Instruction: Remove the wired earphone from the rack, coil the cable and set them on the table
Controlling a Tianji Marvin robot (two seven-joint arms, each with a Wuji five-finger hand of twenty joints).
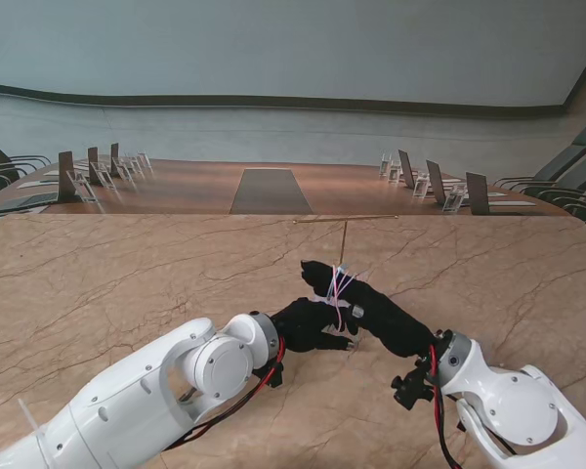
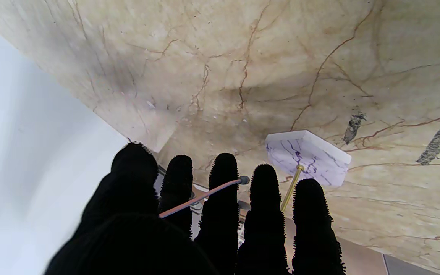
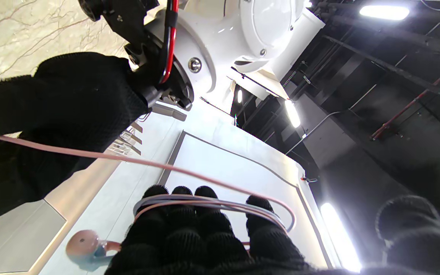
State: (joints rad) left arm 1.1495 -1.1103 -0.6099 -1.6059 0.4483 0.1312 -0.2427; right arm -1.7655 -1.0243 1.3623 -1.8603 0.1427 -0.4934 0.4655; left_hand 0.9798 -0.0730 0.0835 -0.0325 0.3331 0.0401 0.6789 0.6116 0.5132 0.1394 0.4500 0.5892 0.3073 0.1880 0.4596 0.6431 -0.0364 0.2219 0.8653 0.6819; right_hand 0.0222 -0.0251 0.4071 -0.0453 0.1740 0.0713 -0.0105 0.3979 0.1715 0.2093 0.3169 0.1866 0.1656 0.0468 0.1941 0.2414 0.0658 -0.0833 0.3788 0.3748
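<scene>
right hand (image 1: 344,289) cable-wrapped over beige marble table (image 1: 127,283).

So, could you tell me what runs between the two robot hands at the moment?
A taut stretch of the pink earphone cable, from the loops round the right robot hand to the left robot hand; the right wrist view shows it.

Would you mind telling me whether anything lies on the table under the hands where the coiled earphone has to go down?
Nothing visible does. The cable is looped around the right hand, and the marble table around both hands looks bare but for the rack. The rack stands farther from me, right by them.
</scene>
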